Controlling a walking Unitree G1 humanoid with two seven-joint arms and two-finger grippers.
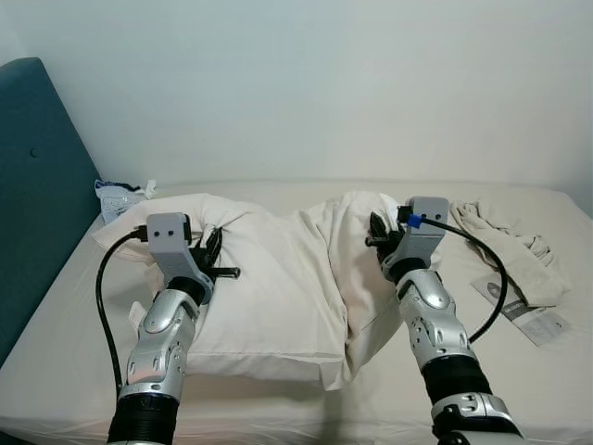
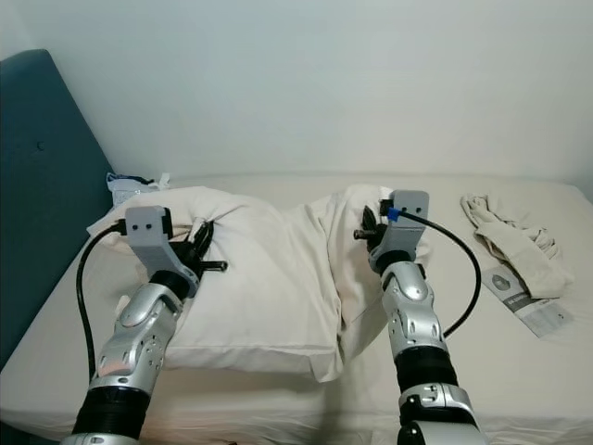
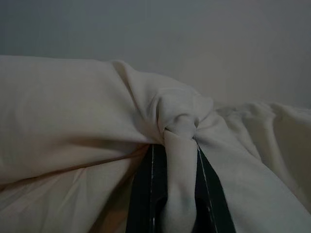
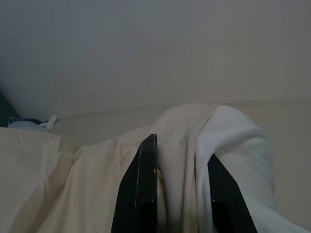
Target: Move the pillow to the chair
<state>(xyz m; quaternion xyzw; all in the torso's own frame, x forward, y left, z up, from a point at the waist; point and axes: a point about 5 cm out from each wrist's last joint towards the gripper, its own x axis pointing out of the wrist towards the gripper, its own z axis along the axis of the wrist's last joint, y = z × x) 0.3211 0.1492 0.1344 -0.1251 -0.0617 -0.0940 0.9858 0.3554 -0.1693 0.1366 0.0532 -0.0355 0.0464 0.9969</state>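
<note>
Left claw and right claw each pinch pillow fabric above bed.

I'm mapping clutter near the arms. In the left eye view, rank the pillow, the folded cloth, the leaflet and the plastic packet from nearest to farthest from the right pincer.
1. The pillow: gripped by the right pincer.
2. The folded cloth: on the bed to its right.
3. The leaflet: lower right, slightly farther.
4. The plastic packet: far left, by the headboard.

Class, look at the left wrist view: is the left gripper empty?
No, the left gripper has a bunched fold of the pillow pinched between its fingers.
</note>
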